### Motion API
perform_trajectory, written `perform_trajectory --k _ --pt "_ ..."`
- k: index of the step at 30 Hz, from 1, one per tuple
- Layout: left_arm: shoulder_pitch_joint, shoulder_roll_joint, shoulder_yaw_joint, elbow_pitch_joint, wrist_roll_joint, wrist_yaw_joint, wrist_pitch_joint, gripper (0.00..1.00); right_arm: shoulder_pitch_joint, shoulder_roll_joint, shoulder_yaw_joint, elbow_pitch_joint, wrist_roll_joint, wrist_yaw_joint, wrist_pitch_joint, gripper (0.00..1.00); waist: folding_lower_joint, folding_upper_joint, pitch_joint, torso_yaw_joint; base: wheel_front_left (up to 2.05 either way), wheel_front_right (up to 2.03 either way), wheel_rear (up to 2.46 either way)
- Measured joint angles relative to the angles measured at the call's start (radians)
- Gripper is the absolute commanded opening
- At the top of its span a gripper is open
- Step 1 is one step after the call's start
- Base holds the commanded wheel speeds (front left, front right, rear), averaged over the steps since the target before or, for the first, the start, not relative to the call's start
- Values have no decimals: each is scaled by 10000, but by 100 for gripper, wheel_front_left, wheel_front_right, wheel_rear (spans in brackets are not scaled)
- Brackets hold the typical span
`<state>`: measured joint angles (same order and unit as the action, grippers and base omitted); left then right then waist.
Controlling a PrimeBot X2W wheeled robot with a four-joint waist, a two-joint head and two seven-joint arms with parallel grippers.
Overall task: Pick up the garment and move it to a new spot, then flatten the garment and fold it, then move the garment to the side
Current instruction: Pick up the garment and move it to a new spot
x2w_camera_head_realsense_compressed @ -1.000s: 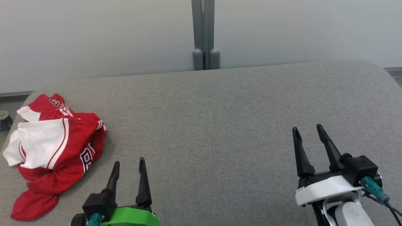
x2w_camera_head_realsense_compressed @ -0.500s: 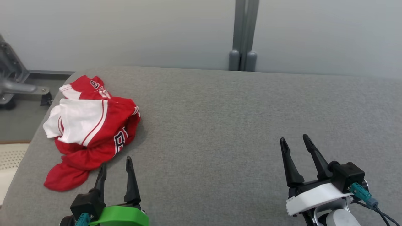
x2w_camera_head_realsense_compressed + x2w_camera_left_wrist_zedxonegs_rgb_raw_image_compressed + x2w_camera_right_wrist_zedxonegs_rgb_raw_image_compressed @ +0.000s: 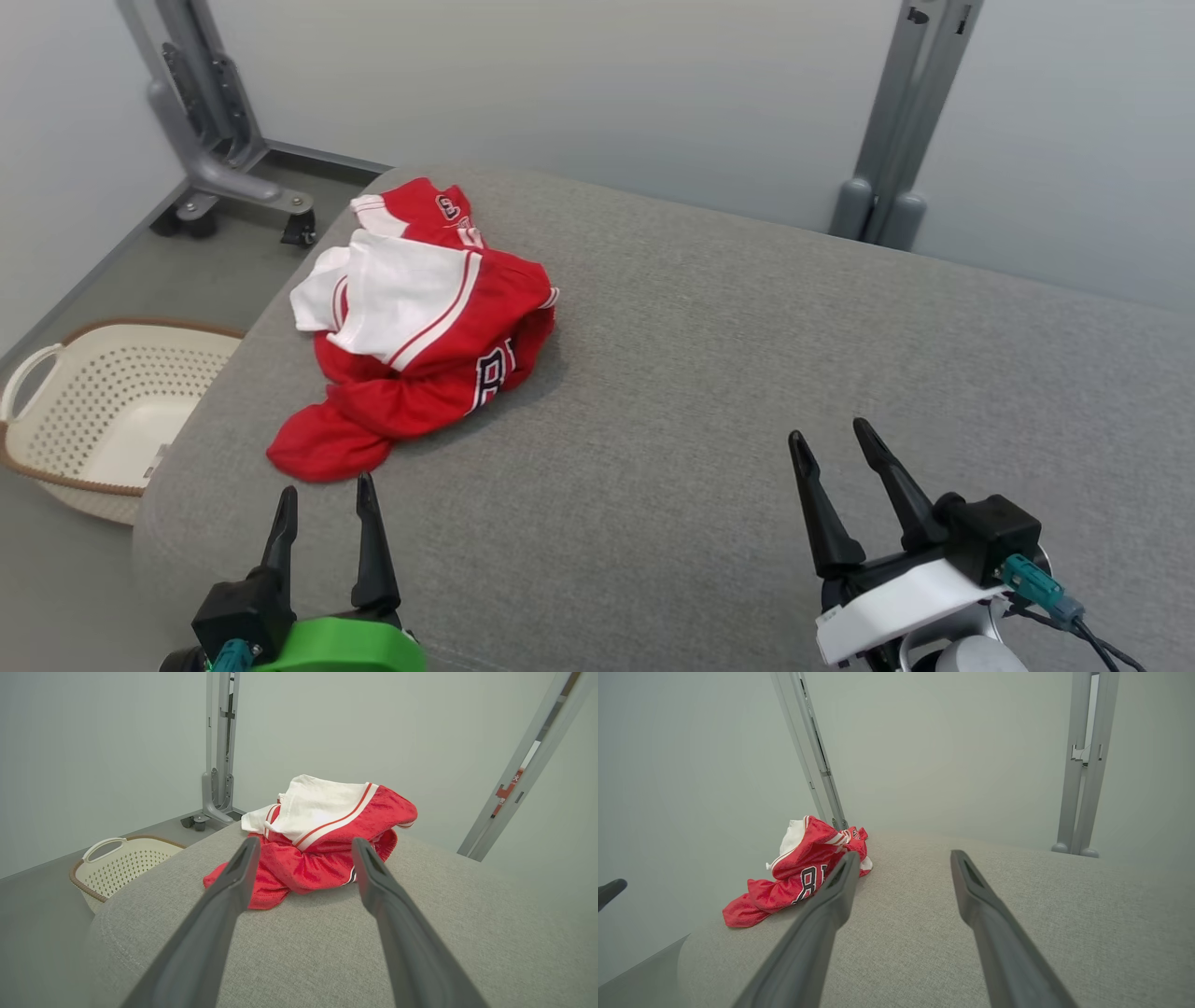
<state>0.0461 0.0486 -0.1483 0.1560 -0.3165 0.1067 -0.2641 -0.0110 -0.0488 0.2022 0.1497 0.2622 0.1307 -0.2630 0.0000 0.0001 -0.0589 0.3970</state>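
Note:
The garment (image 3: 420, 327) is a crumpled red and white jersey with dark lettering, lying near the far left corner of the grey cushioned surface (image 3: 709, 355). My left gripper (image 3: 324, 495) is open just short of its nearest red fold, empty. In the left wrist view the garment (image 3: 327, 840) sits right beyond the open left gripper (image 3: 303, 844). My right gripper (image 3: 831, 439) is open and empty over the surface's right part, far from the jersey. The right wrist view has the garment (image 3: 803, 872) off to the left of the right gripper (image 3: 903, 856).
A cream perforated laundry basket (image 3: 103, 411) stands on the floor left of the surface, also seen as the basket (image 3: 121, 863). A grey wheeled frame (image 3: 215, 121) is behind it. A grey post (image 3: 896, 121) stands against the pale wall behind the surface.
The head camera has swung left, bringing the basket and wheeled frame into view and shifting the garment toward the middle. Both grippers stay open and empty.

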Motion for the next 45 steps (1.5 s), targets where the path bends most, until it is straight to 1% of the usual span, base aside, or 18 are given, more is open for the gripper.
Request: perform_trajectory --k 4,7,14,18,21,23,28,30,32,36,40,43,45 --pt "69 0 102 -27 35 -25 0 100 -21 6 184 36 23 0 0 100 0 0 -14 525 0 0 0" --pt "84 0 174 -81 58 -23 0 100 -139 8 234 71 31 0 0 100 0 0 21 795 0 0 0" --pt "85 0 301 -71 113 -63 0 100 -158 2 169 84 75 0 2 100 0 0 126 925 0 0 0" --pt "10 4 685 144 278 -265 0 100 -168 12 38 13 -36 0 2 100 0 0 257 800 0 0 0" --pt "-340 56 999 349 558 -474 2 100 -388 8 -8 -138 -290 -2 0 100 0 0 494 668 0 0 0" --pt "-705 136 1131 525 685 -667 0 100 -599 17 -81 -284 -489 0 0 100 0 0 715 569 0 0 0" --pt "-2117 585 1089 1336 842 -1287 2 100 -1093 13 -435 -635 -1129 0 0 100 0 0 1467 288 0 0 0" --pt "-2780 821 1060 1793 832 -1496 357 100 -1305 12 -560 -757 -1344 0 0 100 0 0 1780 179 0 0 0" --pt "-3517 1164 980 2245 800 -1733 872 100 -1499 12 -640 -853 -1549 0 2 100 0 0 2130 47 0 0 0" --pt "-5045 1607 721 2970 520 -2130 1994 100 -1768 10 -773 -1016 -1937 0 6 100 0 0 2773 -218 0 0 0" --pt "-6341 1862 453 3498 -63 -2297 2928 100 -1889 -44 -848 -1139 -2069 0 65 100 0 0 3326 -480 0 0 0" --pt "-7091 2215 -69 3935 -184 -2341 3649 100 -2016 -98 -842 -1252 -2107 0 82 100 0 0 3703 -690 0 0 0" --pt "-7507 2405 -416 4195 -518 -2343 4079 100 -2029 -127 -855 -1304 -2107 0 113 100 0 0 3941 -846 0 0 0"
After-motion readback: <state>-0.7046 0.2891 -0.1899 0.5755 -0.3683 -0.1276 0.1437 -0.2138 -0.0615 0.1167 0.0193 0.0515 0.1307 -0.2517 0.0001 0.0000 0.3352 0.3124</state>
